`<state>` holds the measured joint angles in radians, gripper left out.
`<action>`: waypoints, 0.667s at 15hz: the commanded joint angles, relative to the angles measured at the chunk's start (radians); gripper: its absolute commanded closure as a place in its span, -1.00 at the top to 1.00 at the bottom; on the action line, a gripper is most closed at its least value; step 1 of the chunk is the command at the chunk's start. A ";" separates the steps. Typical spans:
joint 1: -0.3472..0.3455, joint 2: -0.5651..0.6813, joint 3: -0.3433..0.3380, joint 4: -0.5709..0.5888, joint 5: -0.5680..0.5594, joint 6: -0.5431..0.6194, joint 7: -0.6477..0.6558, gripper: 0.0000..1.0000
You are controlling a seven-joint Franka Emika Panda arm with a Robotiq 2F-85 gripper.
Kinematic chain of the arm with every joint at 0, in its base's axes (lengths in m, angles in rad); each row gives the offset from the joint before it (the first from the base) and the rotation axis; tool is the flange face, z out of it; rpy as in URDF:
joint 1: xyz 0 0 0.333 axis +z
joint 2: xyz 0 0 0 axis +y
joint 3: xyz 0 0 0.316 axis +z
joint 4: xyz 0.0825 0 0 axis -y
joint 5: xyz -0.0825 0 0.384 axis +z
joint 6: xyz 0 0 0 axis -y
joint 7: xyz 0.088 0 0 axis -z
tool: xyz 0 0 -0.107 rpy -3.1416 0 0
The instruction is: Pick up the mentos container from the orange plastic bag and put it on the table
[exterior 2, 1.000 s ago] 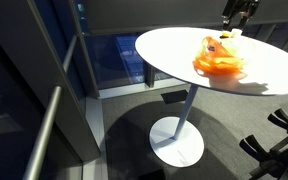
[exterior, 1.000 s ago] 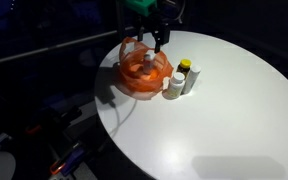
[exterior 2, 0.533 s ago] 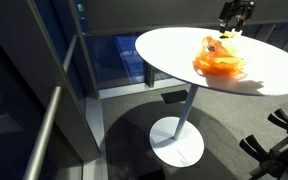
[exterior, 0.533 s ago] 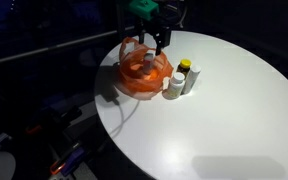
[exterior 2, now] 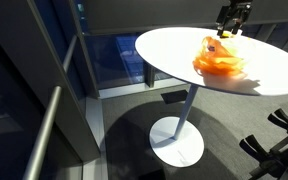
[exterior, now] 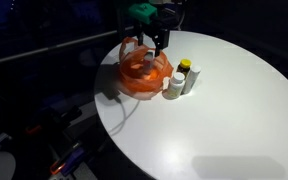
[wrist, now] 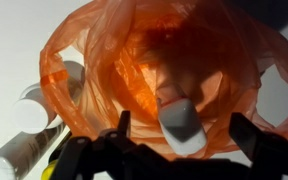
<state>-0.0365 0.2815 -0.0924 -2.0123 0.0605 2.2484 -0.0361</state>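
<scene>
The orange plastic bag (exterior: 142,75) lies on the round white table (exterior: 224,120) and also shows in an exterior view (exterior 2: 219,60). In the wrist view the bag (wrist: 134,50) is open, and the white mentos container (wrist: 179,118) lies inside it. It shows faintly as a pale spot in an exterior view (exterior: 146,66). My gripper (wrist: 184,132) is open just above the bag, with its two dark fingers on either side of the container and not touching it. The gripper hangs over the bag in both exterior views (exterior: 158,44) (exterior 2: 229,27).
Three small bottles (exterior: 174,86) (exterior: 186,74) stand right beside the bag; in the wrist view they lie at the left (wrist: 32,112). The table is round on a single pedestal (exterior 2: 179,135), with its edge close behind the bag.
My gripper has come down a little over the bag's opening. The bag and bottles have not moved.
</scene>
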 commanded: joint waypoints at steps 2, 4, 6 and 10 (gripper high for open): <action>-0.010 0.040 0.020 0.011 -0.036 0.060 -0.013 1.00; -0.011 0.059 0.022 0.016 -0.045 0.080 -0.012 1.00; -0.012 0.077 0.022 0.022 -0.050 0.093 -0.013 1.00; -0.013 0.098 0.024 0.030 -0.051 0.088 -0.018 0.77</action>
<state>-0.0365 0.3607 -0.0794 -2.0073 0.0284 2.3376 -0.0424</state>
